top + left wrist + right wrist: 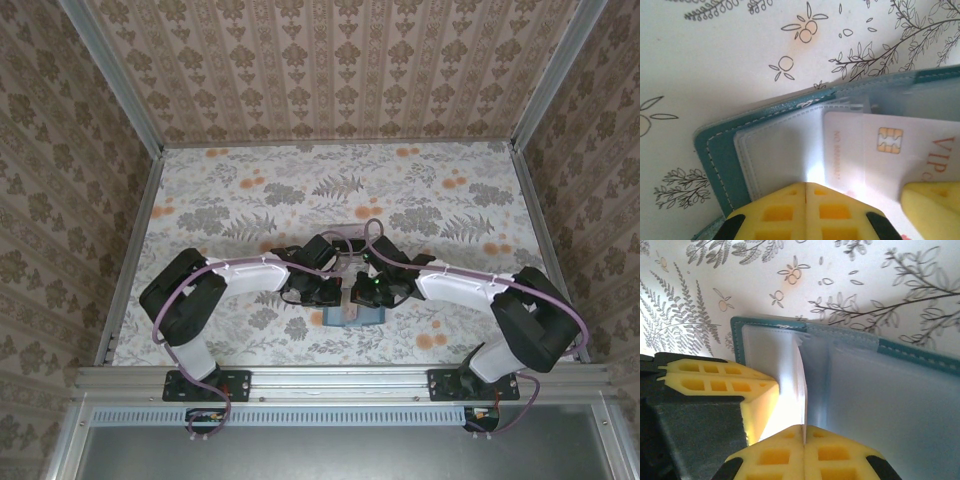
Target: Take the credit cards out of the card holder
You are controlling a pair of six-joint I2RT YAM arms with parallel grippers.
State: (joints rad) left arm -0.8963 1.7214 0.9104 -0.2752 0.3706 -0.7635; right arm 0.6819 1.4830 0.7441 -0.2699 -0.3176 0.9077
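The teal card holder (pixel 356 318) lies open on the floral tablecloth, its clear sleeves facing up (pixel 720 155) (pixel 910 352). A pinkish-white credit card (pixel 875 160) with a gold chip and "VIP" lettering sticks out of a sleeve. My right gripper (pixel 804 429) is shut on this card's edge, so the card (pixel 801 385) looks edge-on and upright there. My left gripper (pixel 806 186) is shut, tips together on the holder's left clear sleeve with nothing seen between them. Both grippers meet over the holder, left (pixel 325 292) and right (pixel 367 290).
The left gripper's yellow fingers (pixel 715 382) sit close beside the card, and a right finger (pixel 932 205) shows by the card's corner. A pale clear object (pixel 345 236) lies just beyond the arms. Patterned walls enclose the table (pixel 250 190) on three sides.
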